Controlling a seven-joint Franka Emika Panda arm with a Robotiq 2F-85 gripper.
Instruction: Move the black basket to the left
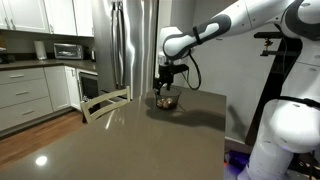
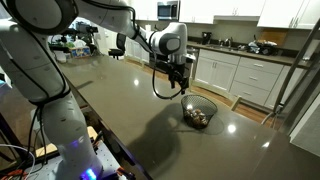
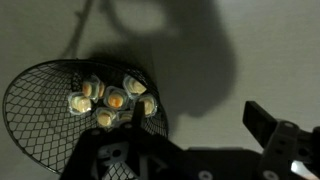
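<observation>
Small round black wire-mesh basket (image 1: 167,101) sits on the glossy grey-brown desk (image 1: 150,140), near its far edge, centre of frame in an exterior view. In an exterior view (image 2: 200,112) it lies right of centre, close to the desk (image 2: 110,115) edge facing the white cabinets (image 2: 240,72). Tan-brown rounded items (image 3: 110,98) are heaped inside, at the side nearest the tool.

White robot arm (image 1: 215,30) reaches in from upper right. Its black tool (image 1: 166,84) points down, just above the basket. In an exterior view the tool (image 2: 182,85) hangs up-left of the basket, w/ a black cable looping beside it.

Wrist view: basket (image 3: 40,110) fills the lower left, and the desk (image 3: 200,40) is shadowed at the top. The tool (image 3: 190,118) is released, jaws spread wide. One finger (image 3: 128,122) shows over the basket's inner side by the items, the other finger (image 3: 262,125) is outside, lower right. They straddle the rim, but contact can't be told. Pale marks on the tool body (image 3: 110,152) are too blurred to read.

Background: stainless fridge (image 1: 135,40) behind the tool, small silver oven (image 1: 68,50) on the counter at upper left.
</observation>
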